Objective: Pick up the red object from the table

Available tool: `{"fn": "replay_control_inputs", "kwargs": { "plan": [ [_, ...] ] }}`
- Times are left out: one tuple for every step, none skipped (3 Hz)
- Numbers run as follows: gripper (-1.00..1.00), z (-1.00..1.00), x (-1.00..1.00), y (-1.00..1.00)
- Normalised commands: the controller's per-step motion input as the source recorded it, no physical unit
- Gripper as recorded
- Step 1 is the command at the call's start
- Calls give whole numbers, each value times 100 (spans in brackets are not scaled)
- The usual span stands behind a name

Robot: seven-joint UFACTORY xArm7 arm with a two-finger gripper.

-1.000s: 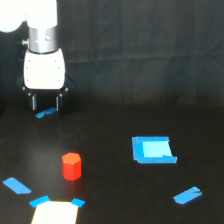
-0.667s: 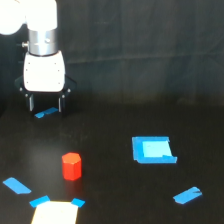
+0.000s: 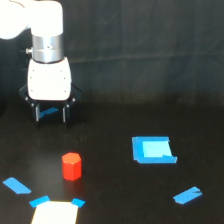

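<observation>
Toward the exterior view's left, the gripper (image 3: 50,114) hangs just above the black counter (image 3: 115,125), its jaws spread wide with nothing between them. Over the last second it has dropped a little and drifted toward the view's right, which reads as the start of the approach. Below and slightly right of it, near the front edge, the red block (image 3: 71,166) stands upright and untouched, well apart from the jaws, just above a pale taped rectangle (image 3: 55,213). Further right lie a blue tape square (image 3: 152,150) and a small blue strip (image 3: 187,195). The grasp itself is not yet begun.
</observation>
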Motion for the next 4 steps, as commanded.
{"fn": "replay_control_inputs", "kwargs": {
  "plan": [
    [100,-100,50,-100],
    [86,-100,54,-100],
    [100,-100,48,-100],
    [100,-100,16,-100]
  ]
}}
